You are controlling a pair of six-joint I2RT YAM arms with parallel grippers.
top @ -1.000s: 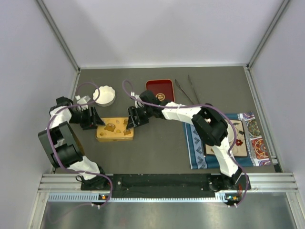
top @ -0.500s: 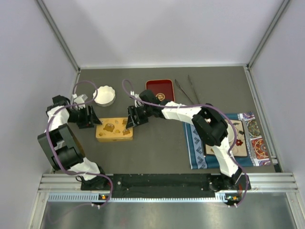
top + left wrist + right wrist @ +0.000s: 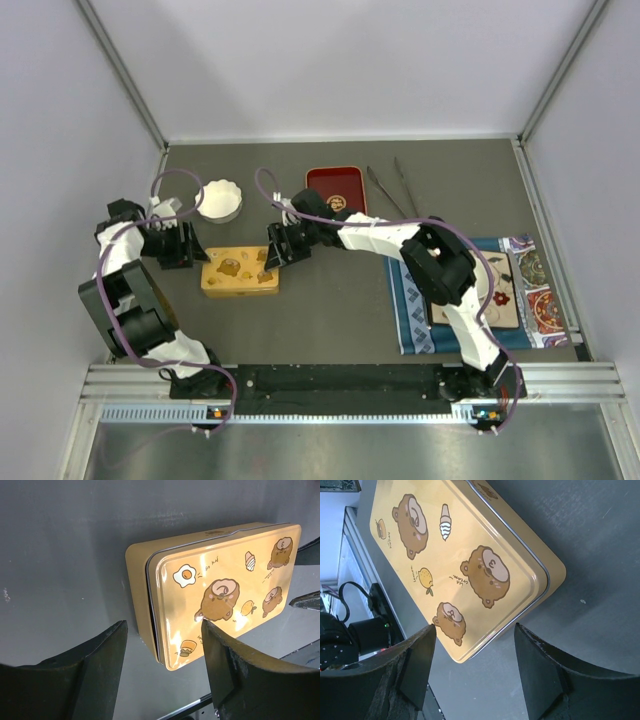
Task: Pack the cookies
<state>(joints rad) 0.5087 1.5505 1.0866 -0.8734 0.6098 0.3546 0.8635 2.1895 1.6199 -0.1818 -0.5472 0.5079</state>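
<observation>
A closed yellow tin [image 3: 240, 273] printed with bears lies flat on the dark table. The cookies do not show in any view. My left gripper [image 3: 186, 247] is open just left of the tin, clear of its short side. In the left wrist view the tin [image 3: 220, 590] lies ahead of the spread left gripper [image 3: 163, 623], which holds nothing. My right gripper [image 3: 274, 250] is open at the tin's far right corner. In the right wrist view that corner of the tin [image 3: 465, 565] shows between the parted fingers of the right gripper [image 3: 475, 627], untouched.
A white fluted cup [image 3: 219, 200] stands behind the left gripper. A red tray [image 3: 336, 188] and metal tongs [image 3: 390, 190] lie at the back. At the right, a blue cloth [image 3: 415, 310] carries a wooden board [image 3: 500, 300], beside a patterned cloth [image 3: 545, 290].
My left gripper has drawn back a little to the left, away from the tin's short side. The tin and the right arm have stayed put.
</observation>
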